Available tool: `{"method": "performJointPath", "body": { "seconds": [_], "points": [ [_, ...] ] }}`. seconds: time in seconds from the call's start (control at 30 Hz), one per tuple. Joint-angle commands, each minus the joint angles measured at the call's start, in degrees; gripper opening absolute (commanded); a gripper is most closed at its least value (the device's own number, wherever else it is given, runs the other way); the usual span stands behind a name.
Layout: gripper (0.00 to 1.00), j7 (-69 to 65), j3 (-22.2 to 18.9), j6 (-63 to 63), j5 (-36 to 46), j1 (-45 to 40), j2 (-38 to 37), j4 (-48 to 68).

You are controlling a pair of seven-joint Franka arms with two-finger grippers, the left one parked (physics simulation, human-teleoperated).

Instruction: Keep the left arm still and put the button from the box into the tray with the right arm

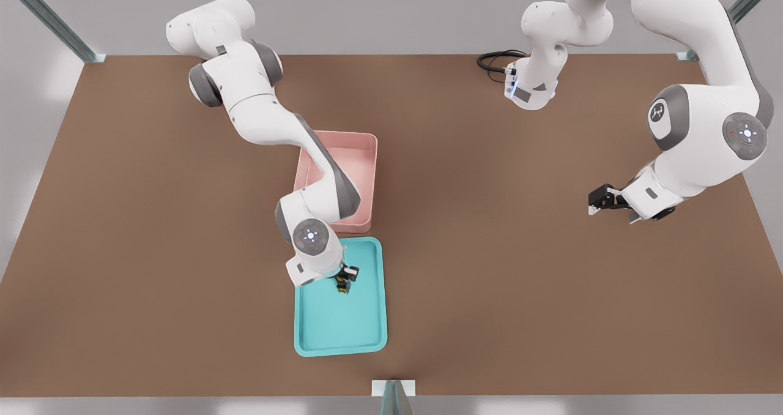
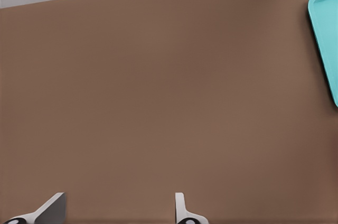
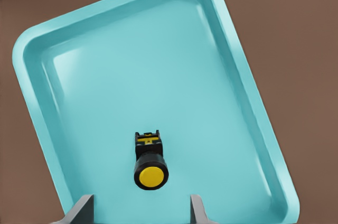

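Observation:
The turquoise tray lies on the brown table, just on the near side of the pink box. The button, black with a yellow cap, lies on its side on the tray floor near the end closest to the box. In the right wrist view the button rests inside the tray, touching neither finger. My gripper hovers right above it, open, with its fingers spread far wider than the button. The box's visible inside holds nothing; the arm covers part of it.
The parked arm stands at the front view's right, its black gripper high over bare table. A black cable loops at the far edge. Metal posts mark the corners, and a bracket sits at the near edge.

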Motion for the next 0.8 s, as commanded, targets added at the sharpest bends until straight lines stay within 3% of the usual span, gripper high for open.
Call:
{"method": "performJointPath", "body": {
  "seconds": [0.0,0.03,0.07,0.13,0.17,0.23,0.3,0.33,0.43,0.47,0.5,0.53,0.77],
  "points": [
    [1.00,2.08,-0.11,1.93,-0.05,-0.01,-0.65,-0.05],
    [1.00,2.00,1.03,0.09,-0.05,-1.67,-4.61,-0.58],
    [1.00,-2.65,-0.20,-9.92,-0.05,-2.55,-7.85,-0.58],
    [1.00,-26.64,0.59,-22.67,0.13,-10.02,-20.51,-8.66],
    [1.00,-35.44,-2.92,-25.75,0.30,-10.82,-24.82,-13.49],
    [1.00,-47.92,-8.90,-30.85,0.57,-13.80,-30.71,-19.56],
    [1.00,-50.30,-8.64,-22.33,0.04,-17.14,-44.86,-38.01],
    [1.00,-53.19,-9.34,-23.82,-1.54,-18.20,-46.80,-38.90],
    [1.00,-53.82,-9.51,-23.12,-1.28,-21.54,-46.36,-38.64],
    [1.00,-53.55,-7.41,-23.03,-1.28,-24.35,-46.45,-38.55],
    [1.00,-48.21,3.11,-22.07,-1.72,-31.36,-46.36,-38.46],
    [1.00,-46.52,5.25,-22.06,-1.63,-31.74,-45.57,-38.29],
    [1.00,-44.85,5.25,-22.85,-1.54,-27.96,-42.58,-34.95]
  ]
}}
